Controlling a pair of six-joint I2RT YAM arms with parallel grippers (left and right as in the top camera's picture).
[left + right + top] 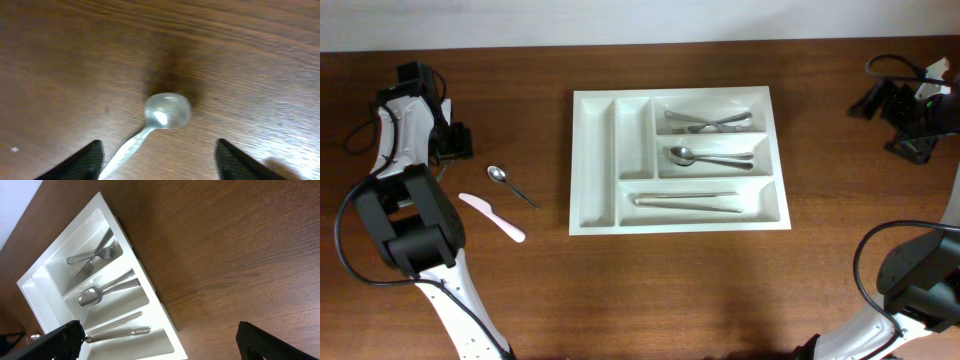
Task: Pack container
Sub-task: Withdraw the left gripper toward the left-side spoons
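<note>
The white tray [596,160] sits mid-tabletop [650,290], cutlery [708,122] in three of its compartments. The left claw [157,162] hovers released over a loose spoon [167,111]. The right claw [160,342], also released, hangs well right of the tray.

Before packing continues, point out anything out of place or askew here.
Three pieces lie loose on the table left of the white cutlery tray: two small metal spoons and a pink plastic knife, all at a slant. The cutlery inside lies lengthwise in its compartments; nothing looks spilled or damaged.
</note>
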